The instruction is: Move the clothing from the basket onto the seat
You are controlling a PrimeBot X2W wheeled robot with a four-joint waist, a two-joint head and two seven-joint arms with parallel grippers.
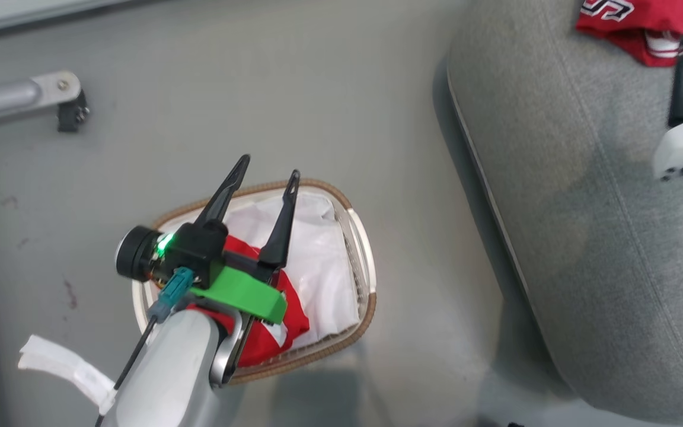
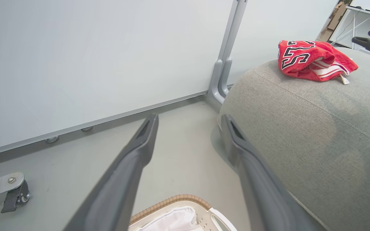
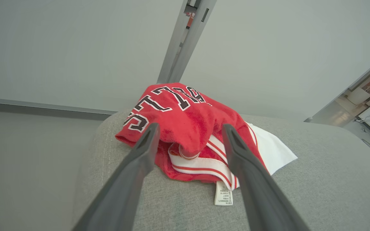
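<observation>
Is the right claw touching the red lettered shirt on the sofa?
Apart. In the left wrist view, the open right gripper hangs beside the red shirt with a visible gap.

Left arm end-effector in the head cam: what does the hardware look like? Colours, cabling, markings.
Left gripper: two long, tapering dark fingers on a black base with a lit green LED. Bright green plastic bracket behind the base, round black camera module at its side. A teal connector feeds a thin black cable running along the smooth pale grey forearm.
</observation>
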